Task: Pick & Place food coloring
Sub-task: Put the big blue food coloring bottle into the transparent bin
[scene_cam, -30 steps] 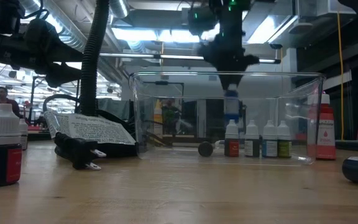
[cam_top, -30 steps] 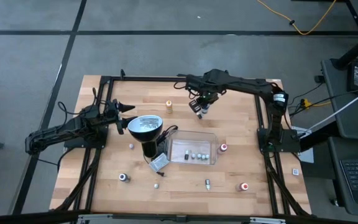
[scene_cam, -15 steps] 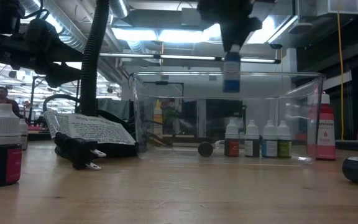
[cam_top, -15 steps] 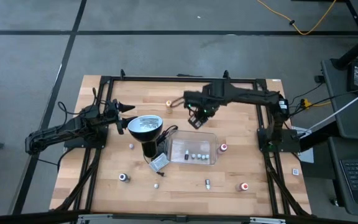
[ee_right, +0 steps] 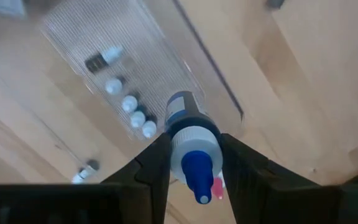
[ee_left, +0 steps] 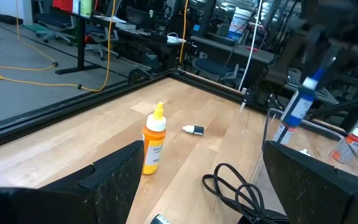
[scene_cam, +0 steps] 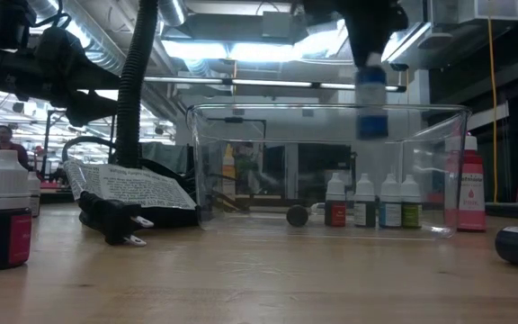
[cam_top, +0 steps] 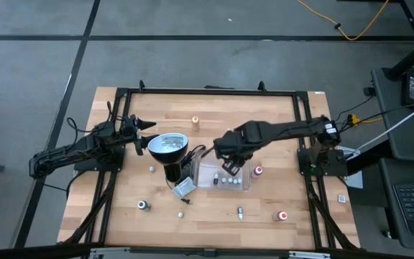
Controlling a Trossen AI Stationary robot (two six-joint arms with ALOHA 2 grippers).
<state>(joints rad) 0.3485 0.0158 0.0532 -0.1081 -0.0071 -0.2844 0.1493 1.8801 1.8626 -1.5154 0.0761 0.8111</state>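
My right gripper [cam_top: 230, 167] points down over the clear plastic tray [cam_top: 244, 160] and is shut on a small blue-capped food coloring bottle [ee_right: 188, 134], which also shows in the low view as the hanging bottle [scene_cam: 371, 106]. Several tiny bottles [cam_top: 227, 180] stand upright on the tray's floor. An orange bottle [cam_top: 195, 121] stands on the far part of the table. My left gripper [cam_top: 148, 126] waits open and level at the table's left, beside the lamp [cam_top: 167, 146]. My right gripper pinches the bottle's white upper part [ee_right: 194, 142], just below the blue cap, between its two fingers [ee_right: 155, 163]. The fingers come from above, pointing down. The bottle hangs upright below them, cap up, its body [scene_cam: 372, 121] clear of the tray, level with its rim.
Red bottles stand right of the tray [cam_top: 259, 170] and near the front right [cam_top: 282, 215]. More small bottles [cam_top: 143, 205] [cam_top: 240, 211] are scattered along the near side. The lamp's plug and label [cam_top: 183, 188] lie left of the tray.
My right gripper has carried the blue-capped bottle from the far side of the table toward the near edge, rising a little and rolling somewhat, and now stands over the tray. The bottle stays upright in the hold.
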